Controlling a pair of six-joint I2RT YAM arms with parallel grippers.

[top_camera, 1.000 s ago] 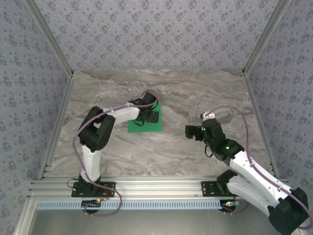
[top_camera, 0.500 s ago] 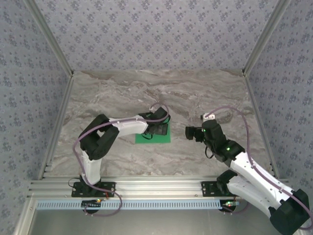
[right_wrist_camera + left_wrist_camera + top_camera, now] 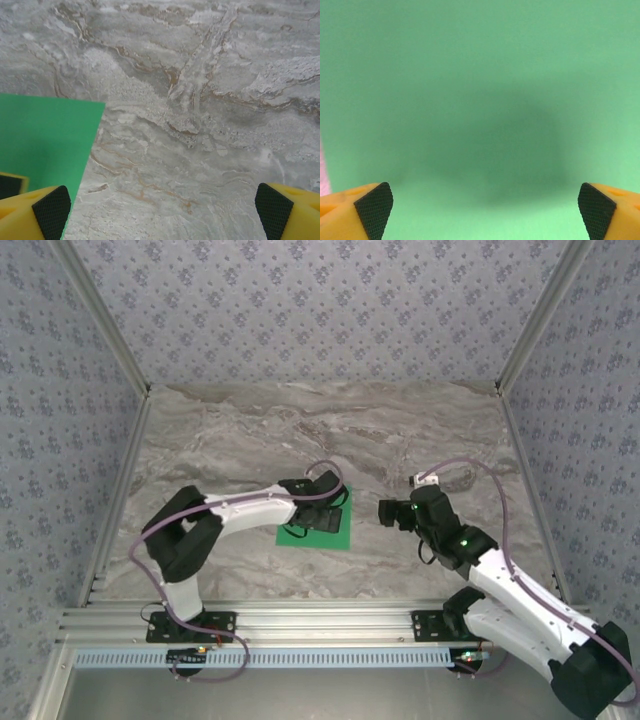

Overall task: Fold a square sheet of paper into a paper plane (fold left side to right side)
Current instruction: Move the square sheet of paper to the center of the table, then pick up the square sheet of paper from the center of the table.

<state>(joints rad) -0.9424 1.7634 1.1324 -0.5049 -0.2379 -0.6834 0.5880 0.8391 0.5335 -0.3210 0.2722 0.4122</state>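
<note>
One green sheet lies flat on the table, mid-workspace, with no crease that I can see. Left gripper sits right over it, fingers spread wide; I cannot tell if the pads touch the paper. Right gripper hovers just beside the sheet's right edge, also spread and holding nothing. This looks like the setup before the left-to-right fold. The next move calls for catching the left edge and carrying it across.
</note>
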